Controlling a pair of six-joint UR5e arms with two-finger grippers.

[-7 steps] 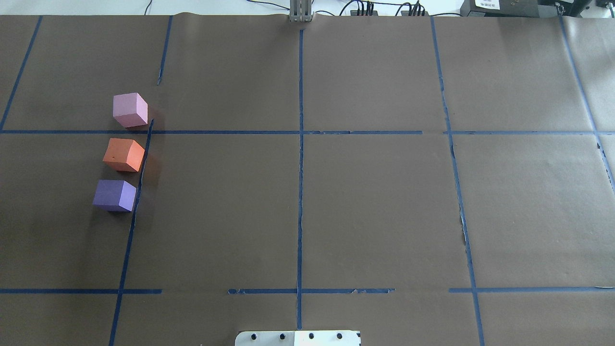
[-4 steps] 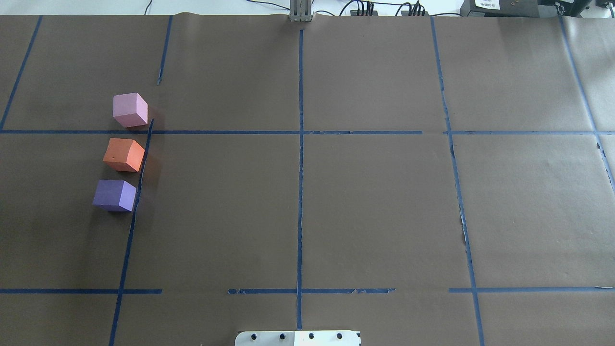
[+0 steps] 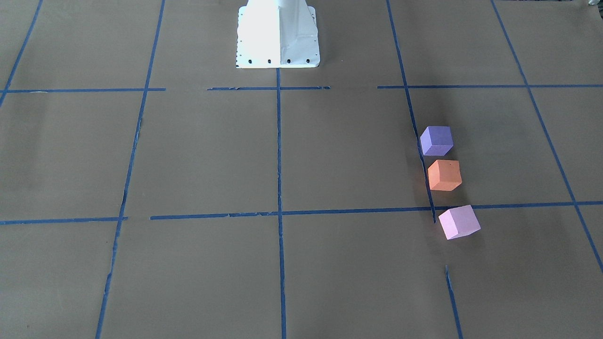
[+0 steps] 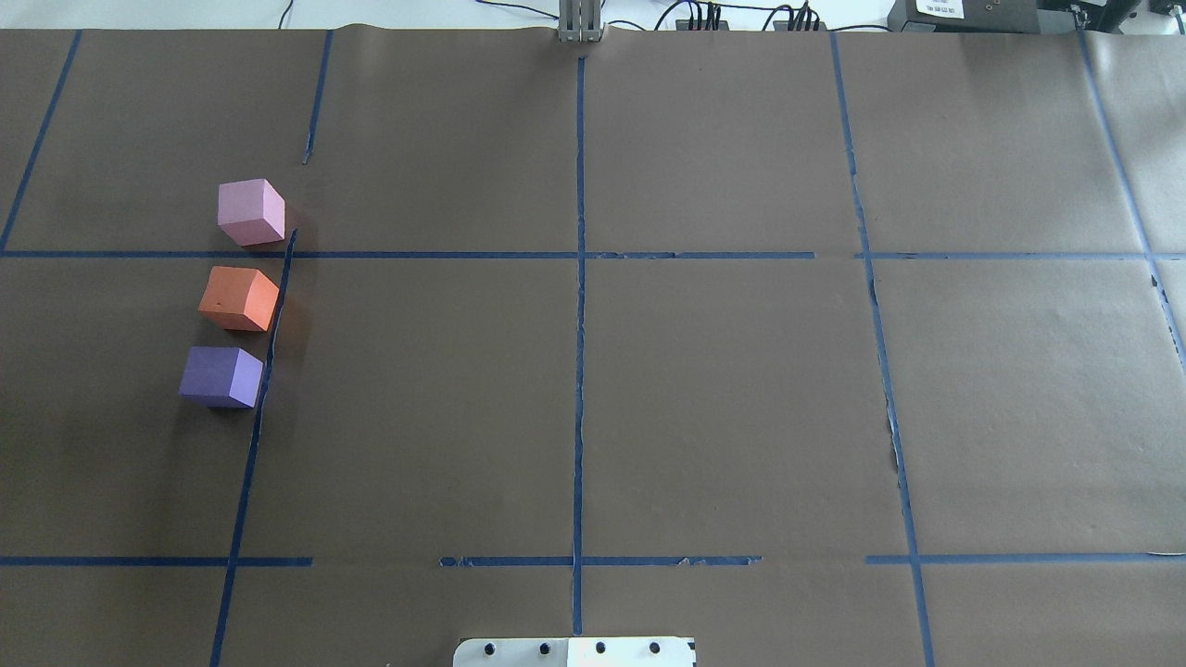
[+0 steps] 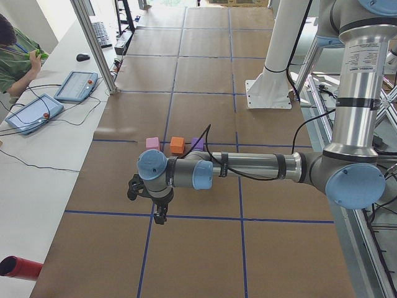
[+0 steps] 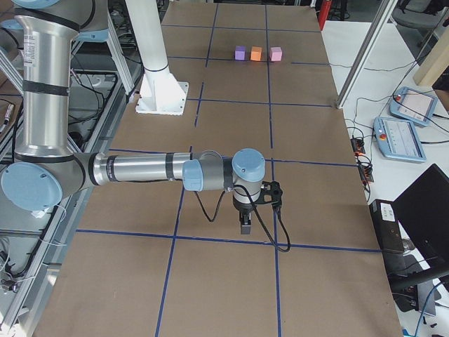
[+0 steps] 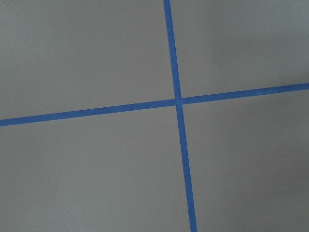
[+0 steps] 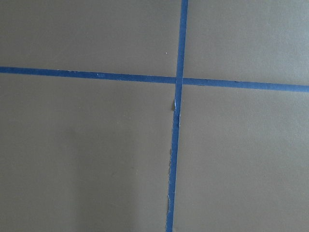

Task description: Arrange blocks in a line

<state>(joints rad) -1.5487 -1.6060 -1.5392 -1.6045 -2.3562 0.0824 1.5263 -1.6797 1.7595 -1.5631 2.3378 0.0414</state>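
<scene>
Three foam cubes stand in a near-straight row on the brown paper, on the robot's left side: the pink-lilac block [image 4: 250, 212] farthest, the orange block [image 4: 238, 298] in the middle, the violet-purple block [image 4: 220, 376] nearest the base. They also show in the front view as purple [image 3: 436, 140], orange [image 3: 444, 175] and pink [image 3: 459, 221]. My left gripper [image 5: 160, 214] hangs over a tape cross, away from the blocks. My right gripper [image 6: 244, 225] hangs over another tape cross. I cannot tell whether either is open or shut. Both wrist views show only paper and tape.
Blue tape lines [image 4: 579, 306] divide the table into a grid. The white robot base plate [image 3: 278, 37] sits at the middle edge. An operator [image 5: 15, 53] and two tablets [image 5: 75, 85] are at a side bench.
</scene>
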